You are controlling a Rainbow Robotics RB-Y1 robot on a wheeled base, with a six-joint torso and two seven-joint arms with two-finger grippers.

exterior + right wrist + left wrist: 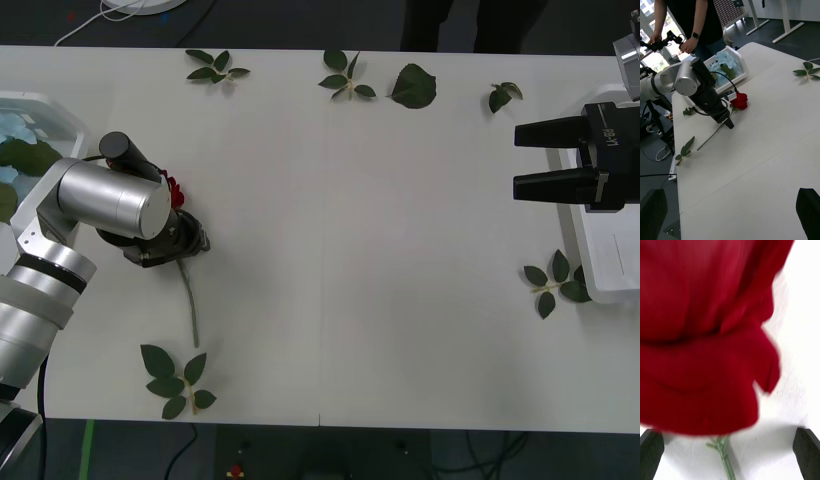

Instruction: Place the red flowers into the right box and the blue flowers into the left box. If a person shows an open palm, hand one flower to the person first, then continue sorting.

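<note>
Left box (62,112) at the table's (380,250) left edge, toward the far corner, white rim showing; blue flowers (725,60) with green leaves lying inside it. Left gripper (729,120) down low over the table near the left edge, just beside that box, fingers spread wide on either side of a red flower's (739,101) stem (189,295), not clamped on it. Rose bud close under the left wrist, lying on the table surface; stem trailing from the gripper toward the near edge. Leaf sprig (176,378) at the near edge by the stem's end, apart from it. More loose sprigs (346,77) strung along the far edge, with a single large leaf (413,87) beside them. Right gripper (545,158) at the right edge, raised above the table, black fingers parted wide, holding nothing. Right box (610,255) under it at the right edge, white rim visible. Another sprig (556,280) just beside that box's inner rim.
</note>
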